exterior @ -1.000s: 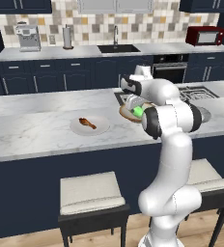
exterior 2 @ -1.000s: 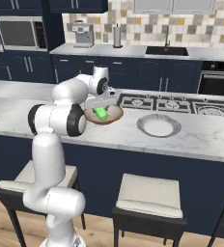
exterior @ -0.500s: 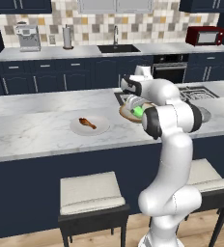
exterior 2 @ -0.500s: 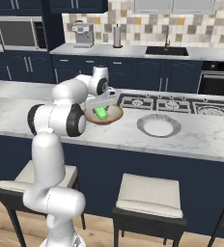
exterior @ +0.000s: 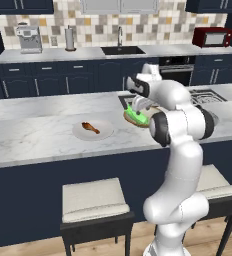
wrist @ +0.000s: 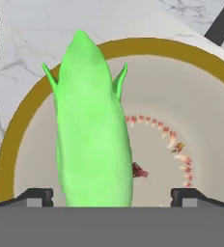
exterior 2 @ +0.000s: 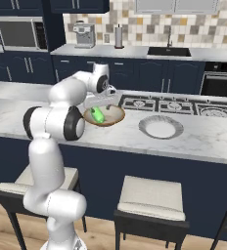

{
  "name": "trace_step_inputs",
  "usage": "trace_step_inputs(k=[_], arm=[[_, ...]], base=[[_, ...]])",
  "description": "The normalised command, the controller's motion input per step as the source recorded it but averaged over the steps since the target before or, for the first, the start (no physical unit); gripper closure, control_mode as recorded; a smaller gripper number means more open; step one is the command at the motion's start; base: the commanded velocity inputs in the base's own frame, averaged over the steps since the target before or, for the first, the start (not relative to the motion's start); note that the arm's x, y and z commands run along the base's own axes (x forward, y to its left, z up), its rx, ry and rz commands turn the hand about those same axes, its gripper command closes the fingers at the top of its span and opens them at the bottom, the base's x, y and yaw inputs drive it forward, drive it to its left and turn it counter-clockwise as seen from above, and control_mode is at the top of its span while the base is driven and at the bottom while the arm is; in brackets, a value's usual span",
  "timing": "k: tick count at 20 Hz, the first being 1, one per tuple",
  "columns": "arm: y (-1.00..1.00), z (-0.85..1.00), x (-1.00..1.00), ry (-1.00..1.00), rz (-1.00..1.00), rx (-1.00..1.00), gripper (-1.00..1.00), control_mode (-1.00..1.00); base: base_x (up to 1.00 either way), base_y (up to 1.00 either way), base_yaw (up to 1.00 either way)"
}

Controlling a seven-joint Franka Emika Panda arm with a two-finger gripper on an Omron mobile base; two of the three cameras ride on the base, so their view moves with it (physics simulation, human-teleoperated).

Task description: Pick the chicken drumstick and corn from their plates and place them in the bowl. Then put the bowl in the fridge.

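The bright green corn (wrist: 92, 130) lies in the tan bowl (wrist: 17, 120) on the marble island. My gripper (wrist: 113, 195) hovers just above it, jaws wide apart with a gap on each side of the cob. From the base views the gripper (exterior: 133, 104) (exterior 2: 102, 103) sits over the bowl (exterior: 129, 118) (exterior 2: 118, 117), with the corn (exterior: 138, 117) (exterior 2: 98, 115) inside. The chicken drumstick (exterior: 90, 127) rests on its white plate (exterior: 105, 132) to the left. A second plate (exterior 2: 160, 127) stands bare beside the bowl. The fridge is out of view.
A gas cooktop (exterior 2: 169, 104) lies behind the bowl on the island. Stools (exterior: 93, 197) stand at the near side. The back counter holds a sink (exterior: 122, 50), a coffee machine (exterior: 29, 39) and a red microwave (exterior: 212, 37).
The jaws have spread apart and let go of the corn, which now lies in the bowl. The arm has barely moved.
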Motion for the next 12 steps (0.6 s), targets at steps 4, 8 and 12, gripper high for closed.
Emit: trace_step_inputs(k=[4,8,12], arm=[[0.11,0.40,-0.42,-0.03,0.00,0.08,-1.00,-1.00],[0.28,0.31,-0.53,-0.06,0.00,0.08,-1.00,-1.00],[0.47,0.07,-0.59,-0.13,-0.07,0.01,-1.00,-1.00]], base=[[0.00,0.00,0.00],[0.00,0.00,0.00],[0.00,0.00,0.00]])
